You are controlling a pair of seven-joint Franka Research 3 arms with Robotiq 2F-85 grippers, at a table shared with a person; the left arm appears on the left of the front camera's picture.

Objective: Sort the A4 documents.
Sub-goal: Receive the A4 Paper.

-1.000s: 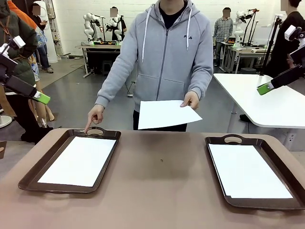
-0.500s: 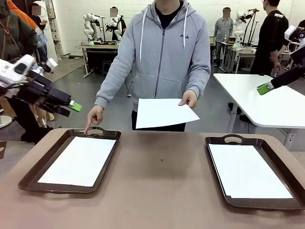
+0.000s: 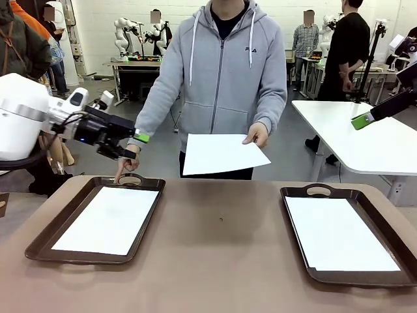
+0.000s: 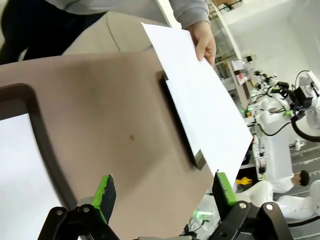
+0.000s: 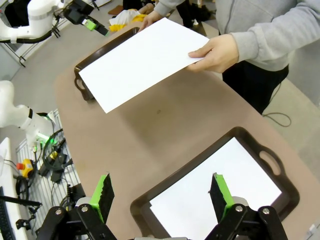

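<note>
A person across the table holds one A4 document [image 3: 221, 154] out flat in one hand. Their other hand [image 3: 128, 165] points a finger at the left tray's handle. A second sheet [image 3: 109, 219] lies in the left dark brown tray [image 3: 44, 238], and a third [image 3: 339, 233] lies in the right tray [image 3: 294, 225]. My left gripper [image 3: 135, 146] hovers open above the left tray's far end, beside the pointing hand. In the left wrist view its jaws [image 4: 164, 192] frame the held sheet [image 4: 200, 100] ahead. My right gripper [image 3: 362, 120] hangs open, high at the far right; its jaws [image 5: 162, 197] look down on the right tray's sheet [image 5: 215, 190] and the held sheet [image 5: 145, 60].
A bare brown tabletop [image 3: 221, 241] stretches between the two trays. A white table [image 3: 365, 140] stands behind at the right. People and other robot stations fill the background.
My left arm has swung in from the far left to the pointing hand above the left tray. The held sheet has barely moved. The right arm has not moved.
</note>
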